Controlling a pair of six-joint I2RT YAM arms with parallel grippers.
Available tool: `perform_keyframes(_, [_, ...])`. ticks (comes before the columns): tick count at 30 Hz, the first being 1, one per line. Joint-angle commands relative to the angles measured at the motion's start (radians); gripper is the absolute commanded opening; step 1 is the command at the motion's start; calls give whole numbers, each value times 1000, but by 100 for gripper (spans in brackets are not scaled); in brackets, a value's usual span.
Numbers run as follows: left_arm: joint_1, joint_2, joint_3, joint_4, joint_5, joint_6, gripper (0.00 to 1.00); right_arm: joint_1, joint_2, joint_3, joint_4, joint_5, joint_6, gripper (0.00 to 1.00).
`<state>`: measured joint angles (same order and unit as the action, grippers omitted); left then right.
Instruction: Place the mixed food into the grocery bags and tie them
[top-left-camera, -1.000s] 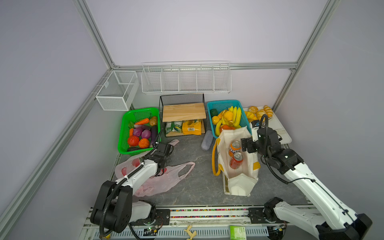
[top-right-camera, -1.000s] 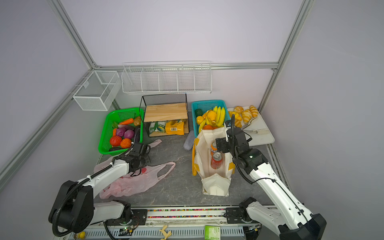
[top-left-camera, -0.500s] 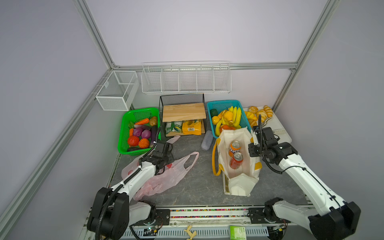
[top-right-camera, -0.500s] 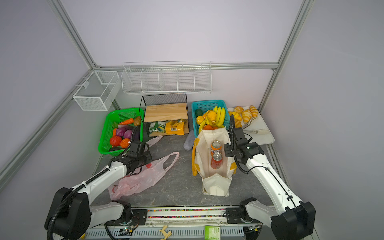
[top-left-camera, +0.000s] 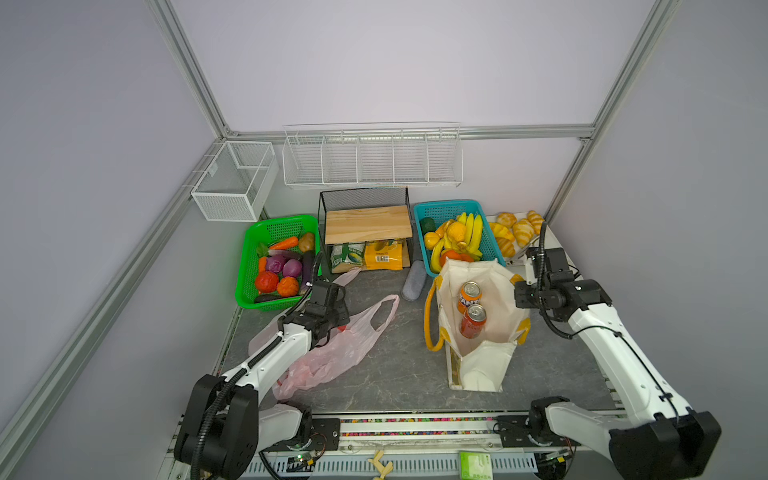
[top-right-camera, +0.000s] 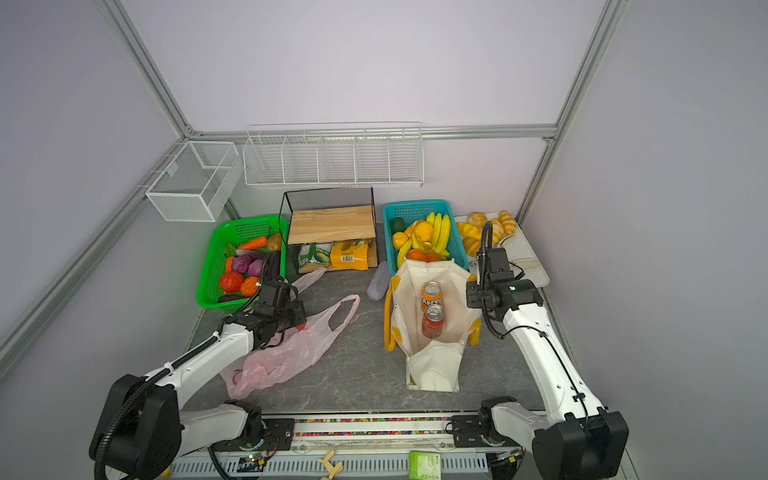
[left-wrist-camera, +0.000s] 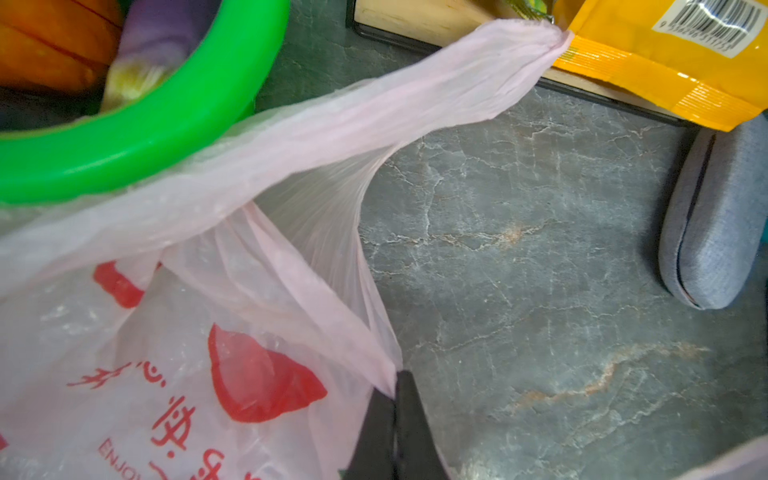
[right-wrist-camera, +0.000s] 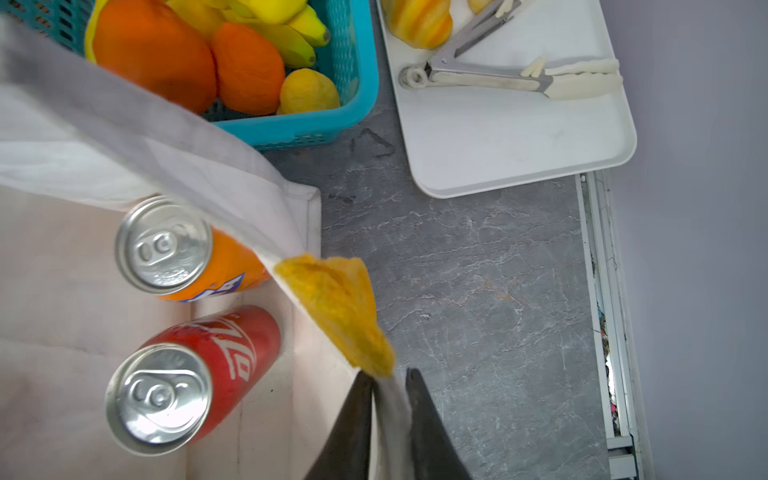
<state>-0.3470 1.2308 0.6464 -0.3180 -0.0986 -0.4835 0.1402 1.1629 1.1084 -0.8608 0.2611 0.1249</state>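
The left gripper (left-wrist-camera: 392, 392) was pinched fully shut on the pink plastic bag (top-left-camera: 332, 353) lying at left, while the right gripper (right-wrist-camera: 388, 376), nearly closed, clamped the right rim of the canvas tote (top-left-camera: 482, 365) holding the Fanta can (top-left-camera: 469, 296) and red soda can (top-left-camera: 473, 321).

Orange can (top-left-camera: 469, 296): "FANTA". Red can (right-wrist-camera: 232, 353): Coca-Cola script. Pink bag (left-wrist-camera: 124, 415): red "ENJO…", Chinese characters. Yellow packet (left-wrist-camera: 648, 54): barcode, digits blurred.
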Motion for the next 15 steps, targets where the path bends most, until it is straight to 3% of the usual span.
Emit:
perform_keyframes(1, [-1, 3, -16, 25, 17, 17, 0, -44, 4, 32, 5, 18, -23, 18])
perform_keyframes(12, [-1, 16, -29, 54, 49, 27, 0, -123, 22, 57, 18, -25, -12, 17])
perform_keyframes(15, [-1, 20, -35, 60, 58, 28, 0, -123, 16, 53, 28, -99, -8, 16])
